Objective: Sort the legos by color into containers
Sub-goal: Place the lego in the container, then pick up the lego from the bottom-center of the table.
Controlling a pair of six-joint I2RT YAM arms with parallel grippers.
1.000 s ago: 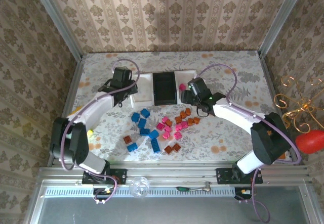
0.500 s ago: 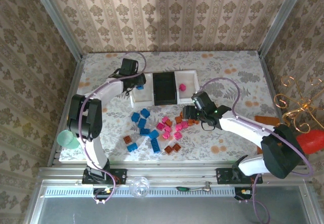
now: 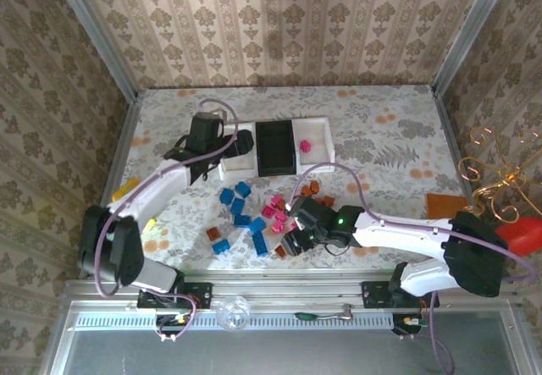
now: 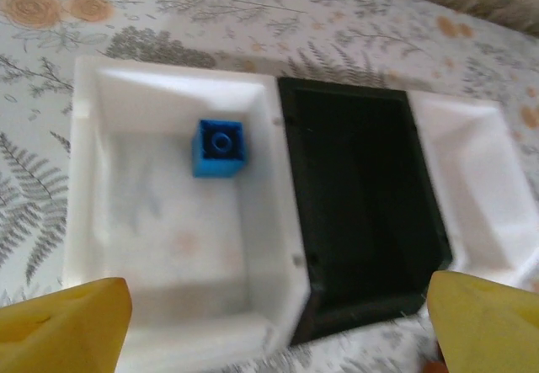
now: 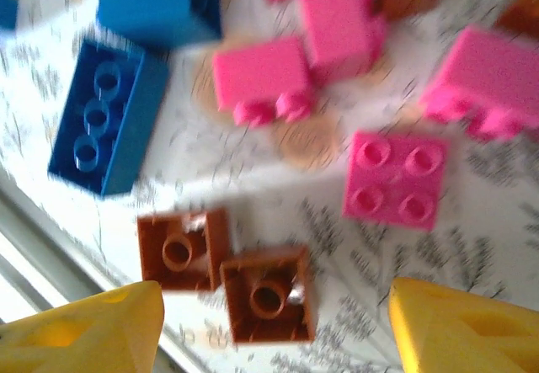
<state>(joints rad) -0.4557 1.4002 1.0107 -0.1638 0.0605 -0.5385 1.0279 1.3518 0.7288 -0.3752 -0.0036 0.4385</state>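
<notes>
Brown legos [image 5: 268, 295] lie between the spread right fingers [image 5: 84, 331].

left gripper [image 3: 240, 143] above left white tray [image 3: 229, 170]; right gripper [image 3: 292, 241] low over legos [image 3: 254, 214]; pink lego [image 3: 304, 146] in right tray [image 3: 322, 129]

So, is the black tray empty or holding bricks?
Empty: the black tray shows a bare floor in the left wrist view.
</notes>
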